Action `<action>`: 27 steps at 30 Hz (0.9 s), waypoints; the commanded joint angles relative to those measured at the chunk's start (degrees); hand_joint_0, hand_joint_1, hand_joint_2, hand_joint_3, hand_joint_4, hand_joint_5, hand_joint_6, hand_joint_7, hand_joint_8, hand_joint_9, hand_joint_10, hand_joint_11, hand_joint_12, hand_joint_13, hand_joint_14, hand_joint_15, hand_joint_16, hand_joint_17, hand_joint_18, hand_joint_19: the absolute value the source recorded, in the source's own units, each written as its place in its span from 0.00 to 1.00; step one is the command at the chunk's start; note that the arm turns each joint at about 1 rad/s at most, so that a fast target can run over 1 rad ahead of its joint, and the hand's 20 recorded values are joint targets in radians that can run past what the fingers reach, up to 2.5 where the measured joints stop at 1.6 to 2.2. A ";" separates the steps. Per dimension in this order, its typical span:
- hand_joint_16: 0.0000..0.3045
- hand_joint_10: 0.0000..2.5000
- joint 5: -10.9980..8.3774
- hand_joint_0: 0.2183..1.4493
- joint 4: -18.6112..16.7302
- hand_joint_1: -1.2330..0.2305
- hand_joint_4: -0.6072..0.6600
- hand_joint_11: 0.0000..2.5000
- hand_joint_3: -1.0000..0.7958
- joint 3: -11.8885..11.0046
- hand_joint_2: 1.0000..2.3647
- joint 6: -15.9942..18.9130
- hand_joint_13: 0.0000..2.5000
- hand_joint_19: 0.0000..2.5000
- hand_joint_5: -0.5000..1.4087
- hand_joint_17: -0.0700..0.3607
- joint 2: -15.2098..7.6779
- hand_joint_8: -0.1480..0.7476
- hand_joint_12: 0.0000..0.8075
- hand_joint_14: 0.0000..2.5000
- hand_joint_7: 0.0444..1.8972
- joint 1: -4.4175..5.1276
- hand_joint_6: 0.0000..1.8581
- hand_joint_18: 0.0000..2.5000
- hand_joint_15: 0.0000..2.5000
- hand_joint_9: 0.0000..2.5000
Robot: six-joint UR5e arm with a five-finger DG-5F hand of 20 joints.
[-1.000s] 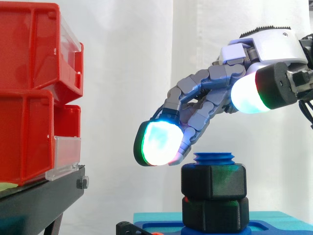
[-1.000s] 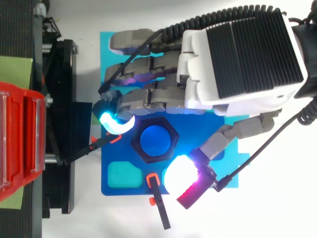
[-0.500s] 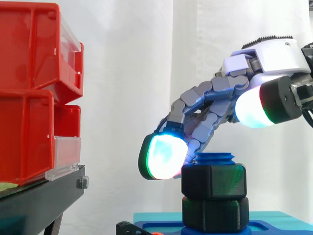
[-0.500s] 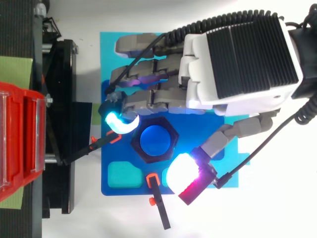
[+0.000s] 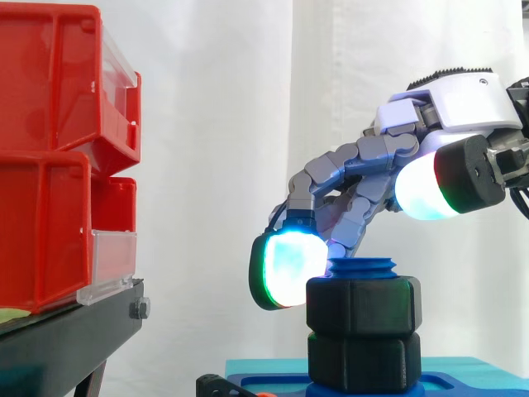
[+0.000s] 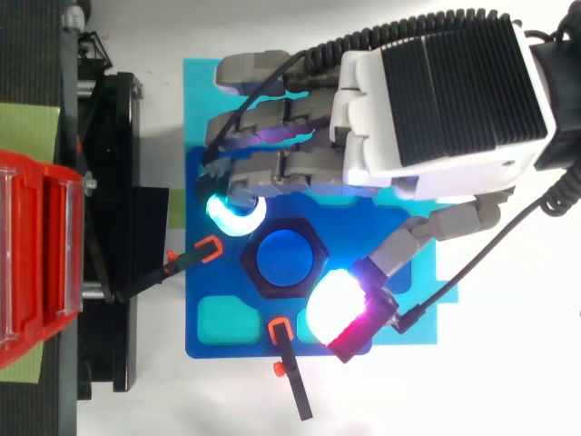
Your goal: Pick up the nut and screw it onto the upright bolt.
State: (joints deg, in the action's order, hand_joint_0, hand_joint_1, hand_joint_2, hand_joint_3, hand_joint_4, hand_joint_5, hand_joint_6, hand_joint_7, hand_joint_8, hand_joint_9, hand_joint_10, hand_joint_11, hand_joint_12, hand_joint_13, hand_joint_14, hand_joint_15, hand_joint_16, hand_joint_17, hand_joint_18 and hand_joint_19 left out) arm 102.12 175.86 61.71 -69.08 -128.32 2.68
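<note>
Side and top views of the nut-and-bolt station. The black hex nut [image 5: 361, 304] sits threaded on the upright blue bolt [image 6: 282, 258], whose top turns stand proud of it in the side view. Beneath the nut lies a second black hex block [image 5: 361, 361], on a blue plate [image 6: 236, 350]. The hand [image 6: 436, 100] arches over the bolt from 1 o'clock, spread and pinching nothing. A cyan-green fingertip [image 5: 285, 269] hangs at the nut's upper rim, at 10 o'clock in the top view; whether it touches cannot be told. The white-glowing thumb pad [image 6: 336, 304] stands at 4 o'clock and, in the side view, clearly above the nut. Two orange-tipped clamps [image 6: 195, 257] [image 6: 289, 372] bear on the plate at 9 and 6 o'clock. Red bins [image 5: 50, 157] on a black stand [image 5: 66, 339] lie well apart at 9 o'clock.
</note>
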 commanded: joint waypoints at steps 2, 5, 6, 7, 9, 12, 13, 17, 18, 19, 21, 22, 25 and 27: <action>0.10 0.00 0.10 0.23 0.01 0.61 0.67 0.00 0.28 -0.01 0.00 0.00 0.17 0.00 0.23 0.31 0.00 0.46 0.34 0.00 0.59 -0.39 0.27 0.00 0.00 0.30; 0.09 0.00 0.19 0.23 -0.25 0.62 0.65 0.00 0.28 -0.01 0.00 -0.18 0.18 0.00 0.25 0.31 0.00 0.45 0.33 0.00 0.63 -0.66 0.27 0.01 0.00 0.32; 0.09 0.00 0.19 0.23 -0.25 0.62 0.64 0.00 0.28 -0.01 0.00 -0.18 0.20 0.00 0.26 0.30 0.00 0.47 0.33 0.00 0.64 -0.74 0.27 0.02 0.00 0.34; 0.09 0.00 0.27 0.23 -0.34 0.62 0.63 0.00 0.28 0.07 0.00 -0.18 0.21 0.00 0.26 0.30 0.00 0.46 0.32 0.00 0.66 -0.83 0.27 0.03 0.00 0.36; 0.08 0.00 0.27 0.23 -0.34 0.62 0.63 0.00 0.28 -0.01 0.00 -0.18 0.22 0.00 0.27 0.29 0.00 0.46 0.31 0.00 0.67 -1.10 0.27 0.05 0.00 0.37; 0.08 0.00 0.36 0.24 -0.08 0.62 0.60 0.00 0.28 -0.01 0.00 -0.18 0.24 0.00 0.28 0.29 0.09 0.47 0.30 0.00 0.69 -1.36 0.27 0.07 0.00 0.40; 0.07 0.00 0.27 0.24 -0.08 0.61 0.59 0.00 0.28 -0.01 0.00 -0.18 0.25 0.00 0.29 0.28 0.00 0.46 0.29 0.00 0.70 -1.36 0.27 0.08 0.00 0.42; 0.06 0.00 0.36 0.24 -0.08 0.61 0.55 0.00 0.28 -0.01 0.00 -0.18 0.27 0.00 0.29 0.26 0.09 0.45 0.27 0.00 0.72 -1.71 0.27 0.12 0.00 0.45; 0.06 0.00 0.36 0.24 -0.16 0.61 0.56 0.00 0.28 -0.01 0.00 -0.18 0.27 0.00 0.29 0.26 0.09 0.45 0.27 0.00 0.72 -1.71 0.27 0.12 0.00 0.46; 0.06 0.00 0.36 0.24 -0.16 0.61 0.57 0.00 0.28 -0.01 0.00 -0.18 0.27 0.00 0.29 0.26 0.00 0.45 0.27 0.00 0.71 -1.71 0.27 0.12 0.00 0.46; 0.07 0.00 0.45 0.24 -0.34 0.62 0.60 0.00 0.28 -0.01 0.00 -0.18 0.26 0.00 0.27 0.27 0.00 0.45 0.28 0.00 0.64 -1.71 0.27 0.10 0.00 0.45; 0.08 0.00 0.54 0.23 -0.34 0.63 0.63 0.00 0.28 -0.10 0.00 -0.18 0.25 0.00 0.26 0.28 0.00 0.45 0.29 0.00 0.60 -1.80 0.27 0.08 0.00 0.43; 0.09 0.00 0.71 0.22 -0.60 0.64 0.67 0.00 0.28 -0.19 0.00 -0.18 0.22 0.00 0.23 0.30 0.00 0.43 0.31 0.00 0.51 -1.97 0.27 0.05 0.00 0.40; 0.09 0.00 0.80 0.22 -0.43 0.64 0.67 0.00 0.28 -0.54 0.00 -0.18 0.21 0.00 0.22 0.31 0.09 0.44 0.32 0.00 0.48 -2.06 0.27 0.04 0.00 0.38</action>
State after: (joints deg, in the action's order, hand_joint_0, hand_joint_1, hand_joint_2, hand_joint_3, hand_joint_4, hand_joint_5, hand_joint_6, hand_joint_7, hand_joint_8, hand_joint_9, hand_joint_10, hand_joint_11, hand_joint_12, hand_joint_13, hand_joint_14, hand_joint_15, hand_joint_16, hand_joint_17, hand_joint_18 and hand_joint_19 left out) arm 102.78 175.36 61.51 -69.26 -128.28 0.76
